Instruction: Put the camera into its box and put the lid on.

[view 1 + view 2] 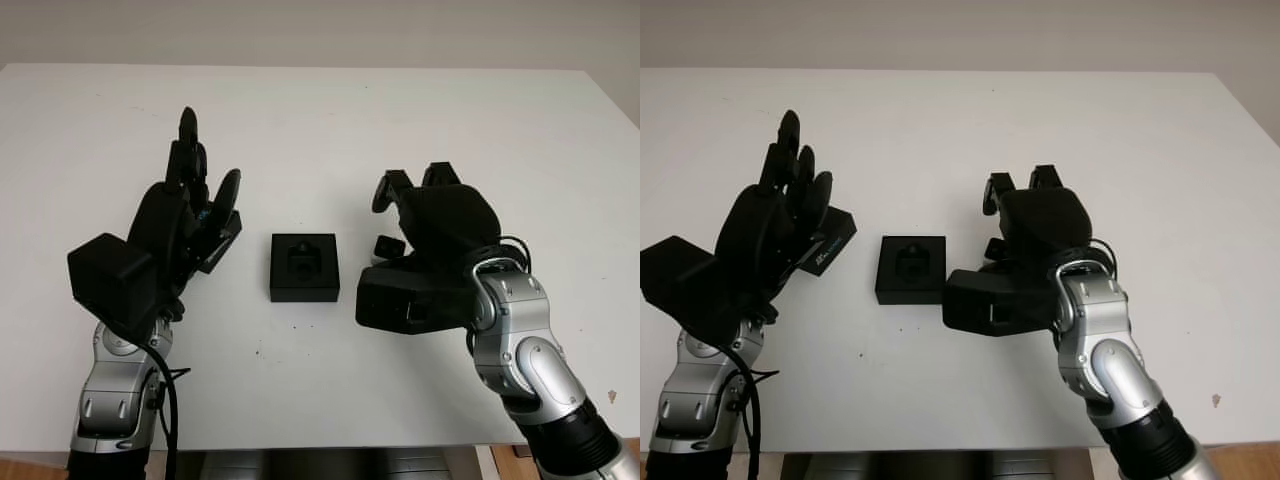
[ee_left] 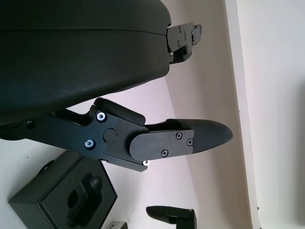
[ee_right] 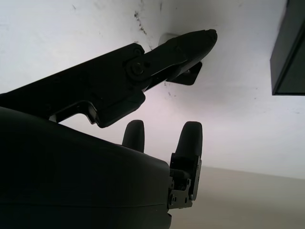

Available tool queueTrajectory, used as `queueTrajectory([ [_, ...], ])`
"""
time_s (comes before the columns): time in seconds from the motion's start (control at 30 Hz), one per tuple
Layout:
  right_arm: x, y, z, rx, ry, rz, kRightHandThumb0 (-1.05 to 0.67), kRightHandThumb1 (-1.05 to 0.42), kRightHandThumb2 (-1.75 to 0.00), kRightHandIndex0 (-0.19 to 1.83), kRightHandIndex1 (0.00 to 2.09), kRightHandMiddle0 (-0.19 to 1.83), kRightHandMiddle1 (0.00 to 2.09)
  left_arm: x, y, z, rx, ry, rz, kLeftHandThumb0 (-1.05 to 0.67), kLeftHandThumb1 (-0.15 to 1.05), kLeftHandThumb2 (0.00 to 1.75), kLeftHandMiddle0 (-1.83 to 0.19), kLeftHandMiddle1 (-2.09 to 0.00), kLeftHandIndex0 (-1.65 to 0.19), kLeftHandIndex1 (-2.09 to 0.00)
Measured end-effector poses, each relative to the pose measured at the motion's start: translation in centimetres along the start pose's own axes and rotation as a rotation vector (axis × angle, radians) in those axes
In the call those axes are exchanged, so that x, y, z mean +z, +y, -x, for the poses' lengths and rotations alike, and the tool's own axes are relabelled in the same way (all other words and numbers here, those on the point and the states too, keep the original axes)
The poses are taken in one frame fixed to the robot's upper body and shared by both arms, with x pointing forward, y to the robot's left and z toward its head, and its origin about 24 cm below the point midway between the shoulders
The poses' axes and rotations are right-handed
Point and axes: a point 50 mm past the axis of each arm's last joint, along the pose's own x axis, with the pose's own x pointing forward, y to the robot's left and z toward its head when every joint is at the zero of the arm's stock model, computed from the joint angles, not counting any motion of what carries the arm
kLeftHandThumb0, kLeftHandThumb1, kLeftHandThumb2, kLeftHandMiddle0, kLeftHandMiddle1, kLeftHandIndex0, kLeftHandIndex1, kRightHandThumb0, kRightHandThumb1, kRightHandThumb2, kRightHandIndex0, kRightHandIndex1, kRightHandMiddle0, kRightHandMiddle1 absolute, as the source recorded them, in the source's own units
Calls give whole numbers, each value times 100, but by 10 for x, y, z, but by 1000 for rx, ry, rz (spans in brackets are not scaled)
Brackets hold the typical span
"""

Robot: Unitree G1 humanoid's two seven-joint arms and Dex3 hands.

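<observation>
- The camera (image 1: 303, 263) is out of its box (image 1: 304, 267), a small black square box standing on the white counter (image 1: 400, 130) between the two hands, with no lid over it.
- The left hand (image 1: 195, 195) hovers just to the left of the box, open and grasping nothing, its fingers pointing away toward the far edge of the counter.
- A flat black piece (image 1: 826, 247) with pale lettering, probably the lid, lies on the counter just beside that hand, partly hidden by it.
- The right hand (image 1: 425, 205) hangs low over the counter on the other side of the box, released, with nothing between its fingers.
</observation>
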Motion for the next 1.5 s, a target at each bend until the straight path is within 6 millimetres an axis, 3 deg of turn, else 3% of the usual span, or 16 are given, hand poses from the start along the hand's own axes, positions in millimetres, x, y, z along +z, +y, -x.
queueTrajectory([
  [0.37,2,11,-1,-40,36,48,-77,-92,-5,-15,175,-12,150,-1,0,0,-7,-8,-1,-63,105,49,19,0,19,0],
  [0.43,2,13,-1,-28,42,41,-74,-91,-5,-15,167,-12,138,-1,0,0,-8,-8,-1,-64,105,48,19,0,19,0],
  [0.57,-2,17,0,29,52,-22,-67,-88,-5,-19,175,-5,97,-1,0,0,-8,-8,-2,-64,105,48,19,0,19,0],
  [0.63,-3,18,0,60,53,-39,-66,-88,-5,-19,177,-5,92,-1,0,0,-8,-8,-2,-62,105,49,19,0,19,0],
  [0.87,-6,19,0,123,62,-83,-63,-88,-5,-19,179,-18,136,-1,1,0,-4,-9,-2,-62,105,49,19,0,19,0],
  [1.0,-7,18,0,108,69,-84,-64,-87,-5,-19,182,-13,120,-1,1,0,-1,-9,-2,-63,105,48,19,0,19,0],
  [1.07,-8,18,0,109,73,-78,-64,-89,-6,-19,179,-16,137,-1,1,0,-1,-9,-2,-63,105,48,19,0,19,0],
  [1.17,-9,19,-1,112,80,-69,-65,-90,-6,-19,177,-15,144,-1,1,0,-1,-9,-2,-61,105,49,19,0,19,0],
  [1.23,-10,19,-1,104,88,-49,-67,-90,-5,-19,185,-13,153,0,1,0,-3,-9,0,-62,105,48,19,0,19,0],
  [1.37,-12,19,-2,79,98,-35,-65,-90,-6,-19,191,-9,142,0,1,0,-4,-9,0,-63,105,48,19,0,19,0],
  [1.5,-14,21,-3,59,107,-28,-64,-89,-5,-19,199,-8,152,0,1,0,-6,-9,-1,-63,105,48,19,0,19,0],
])
